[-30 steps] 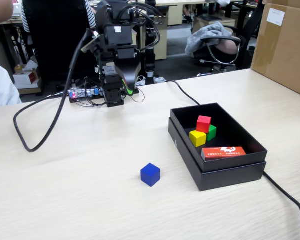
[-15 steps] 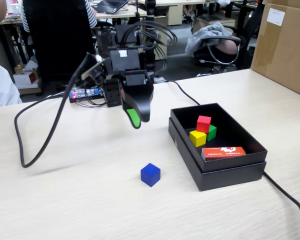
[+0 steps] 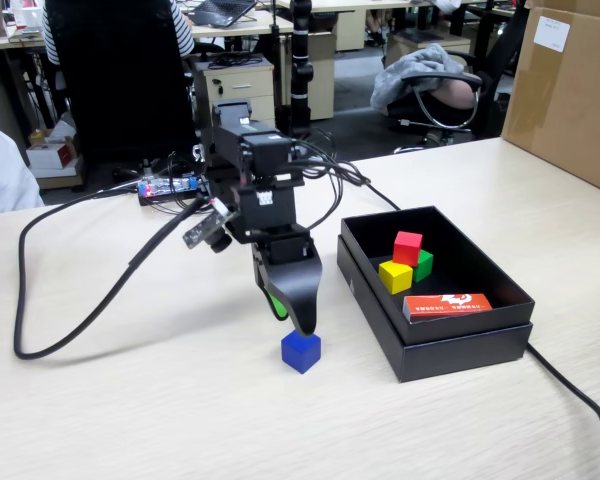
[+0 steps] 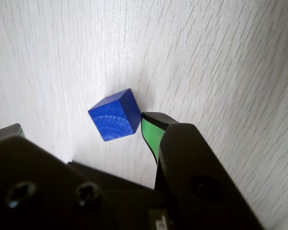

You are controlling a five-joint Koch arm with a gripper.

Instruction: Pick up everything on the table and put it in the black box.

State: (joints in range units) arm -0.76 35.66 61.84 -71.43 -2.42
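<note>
While the blue cube [image 4: 114, 115] sits just beside the gripper [image 4: 105, 132], its jaws stand apart.

An office: desks, swivel chair [image 3: 435, 95], drawer cabinet [image 3: 242, 82].

Blue cube [image 4: 114, 115] on table [image 4: 221, 57], w/ pincer [image 4: 86, 132] tip beside it.

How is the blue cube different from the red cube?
The blue cube sits on the bare table, but the red cube is inside the black box.
The blue cube is alone, while the red cube rests on top of the yellow cube and green cube.
The gripper hangs right over the blue cube, well away from the red one.
Both look the same size and shape.
</note>
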